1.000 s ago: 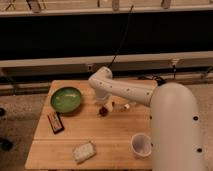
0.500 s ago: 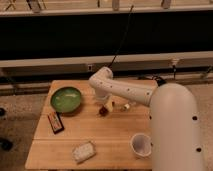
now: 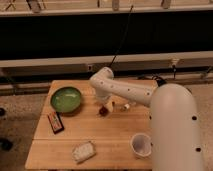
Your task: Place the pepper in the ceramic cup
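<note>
Wooden table point(image 3: 117, 131) stands before a dark wall. Near its middle lies the pepper point(image 3: 103, 111), with the gripper point(image 3: 107, 106) low just above it, fingers spread apart. The cup point(image 3: 141, 145) stands well apart, near the front right edge. A green bowl point(image 3: 66, 99) sits at the left.

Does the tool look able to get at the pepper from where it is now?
Probably yes. The tool hangs open right at the pepper at mid-table, with nothing between them. The green bowl and the ceramic cup sit well clear.
</note>
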You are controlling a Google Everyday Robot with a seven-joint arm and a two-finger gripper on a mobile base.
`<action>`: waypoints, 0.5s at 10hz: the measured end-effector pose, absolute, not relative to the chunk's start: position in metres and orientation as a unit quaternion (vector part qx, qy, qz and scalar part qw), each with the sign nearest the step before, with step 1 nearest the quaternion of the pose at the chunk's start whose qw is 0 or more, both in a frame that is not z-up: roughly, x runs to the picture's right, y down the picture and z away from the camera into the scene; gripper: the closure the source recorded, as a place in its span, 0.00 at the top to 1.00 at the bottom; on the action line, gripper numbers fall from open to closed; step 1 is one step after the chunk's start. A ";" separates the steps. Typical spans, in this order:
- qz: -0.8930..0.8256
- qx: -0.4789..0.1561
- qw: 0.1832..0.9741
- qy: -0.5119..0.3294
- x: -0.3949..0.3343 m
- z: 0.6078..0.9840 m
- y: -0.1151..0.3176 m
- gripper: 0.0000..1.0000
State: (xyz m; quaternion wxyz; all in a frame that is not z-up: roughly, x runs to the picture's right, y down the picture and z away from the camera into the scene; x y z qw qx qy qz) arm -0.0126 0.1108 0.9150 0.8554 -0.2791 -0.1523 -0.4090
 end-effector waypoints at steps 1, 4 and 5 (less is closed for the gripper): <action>-0.408 -0.279 0.856 -0.153 -0.012 0.916 0.111 0.78; -0.405 -0.280 0.856 -0.155 -0.013 0.917 0.111 0.67; -0.405 -0.280 0.857 -0.155 -0.013 0.917 0.111 0.58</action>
